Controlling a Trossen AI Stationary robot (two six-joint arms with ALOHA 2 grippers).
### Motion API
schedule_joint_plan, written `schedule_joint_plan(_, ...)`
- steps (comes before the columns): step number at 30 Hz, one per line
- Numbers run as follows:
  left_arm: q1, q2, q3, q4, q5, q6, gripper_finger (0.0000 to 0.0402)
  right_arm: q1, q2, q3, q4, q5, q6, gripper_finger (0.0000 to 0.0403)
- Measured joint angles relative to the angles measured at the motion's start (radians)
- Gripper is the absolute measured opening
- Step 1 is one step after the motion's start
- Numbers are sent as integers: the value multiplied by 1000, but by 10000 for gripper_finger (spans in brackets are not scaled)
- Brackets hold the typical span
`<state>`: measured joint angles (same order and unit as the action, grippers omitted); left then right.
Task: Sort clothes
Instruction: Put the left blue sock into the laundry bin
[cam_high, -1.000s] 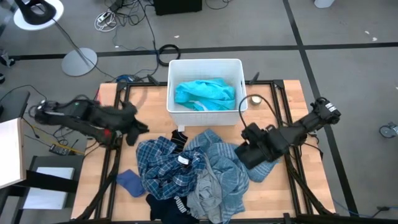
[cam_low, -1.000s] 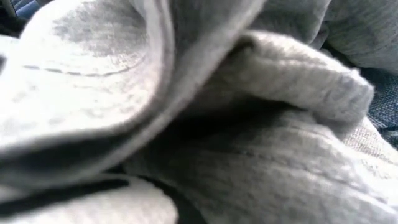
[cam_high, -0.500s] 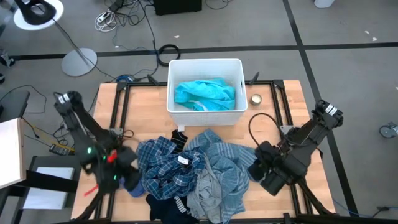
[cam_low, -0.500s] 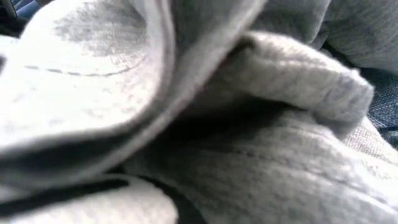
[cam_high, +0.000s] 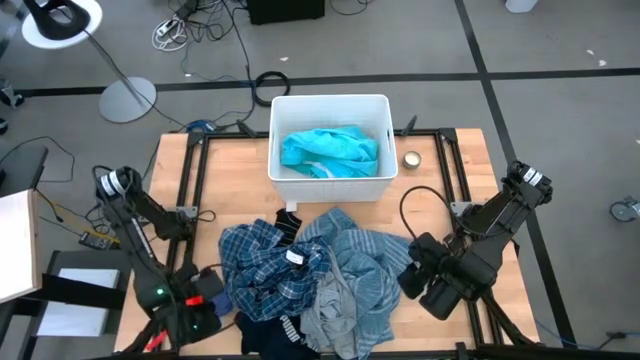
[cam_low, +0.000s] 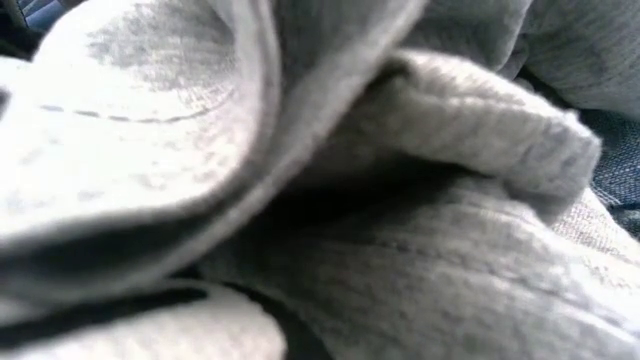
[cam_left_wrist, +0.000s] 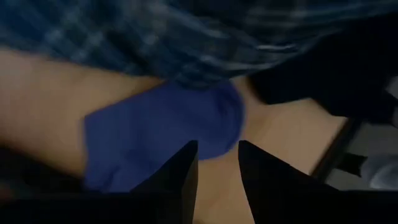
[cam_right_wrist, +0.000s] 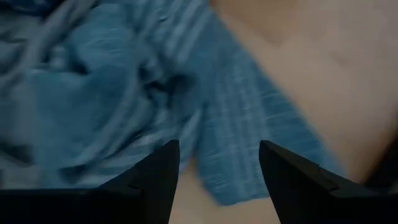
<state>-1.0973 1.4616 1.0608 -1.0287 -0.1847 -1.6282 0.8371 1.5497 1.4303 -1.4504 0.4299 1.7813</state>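
A heap of soft fabric clothes is lying on the near half of the wooden table (cam_high: 455, 160), made up of a blue-and-white plaid shirt (cam_high: 262, 268), a grey-blue striped garment (cam_high: 362, 268), a grey piece (cam_high: 322, 310) and a navy item with white stripes (cam_high: 270, 332). A bright turquoise top (cam_high: 330, 150) is resting inside the white rectangular plastic bin (cam_high: 330, 102) at the far middle of the table. The left gripper (cam_high: 198, 305) is hanging low at the heap's left edge, its fingers (cam_left_wrist: 180, 180) parted with nothing between them, and a small dark blue sock (cam_left_wrist: 161, 134) is lying flat on the wood just ahead of the fingertips, partly tucked under the plaid shirt. The right gripper (cam_high: 422, 282) is hovering at the heap's right edge, its fingers (cam_right_wrist: 155, 177) about half open and empty, with the striped garment's hem spreading on the table directly in front of them. The low view is showing only folds of grey cloth (cam_low: 420, 230) pressed close against the camera.
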Motion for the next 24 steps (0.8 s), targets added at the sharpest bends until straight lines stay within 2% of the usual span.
schedule_joint_plan(8,-3,-18,-273,386,32,119,121,2,1,0,237,-4,84,221)
schedule_joint_plan(17,-2,-39,-458,534,113,269,117,3,1,0,375,127,220,220)
schedule_joint_plan(19,-2,-43,-470,546,142,286,94,3,1,0,382,152,234,218)
schedule_joint_plan(22,-3,-71,-467,545,195,317,24,3,1,0,382,170,234,214)
schedule_joint_plan(24,-3,-99,-457,512,211,318,11,6,2,0,376,183,234,212)
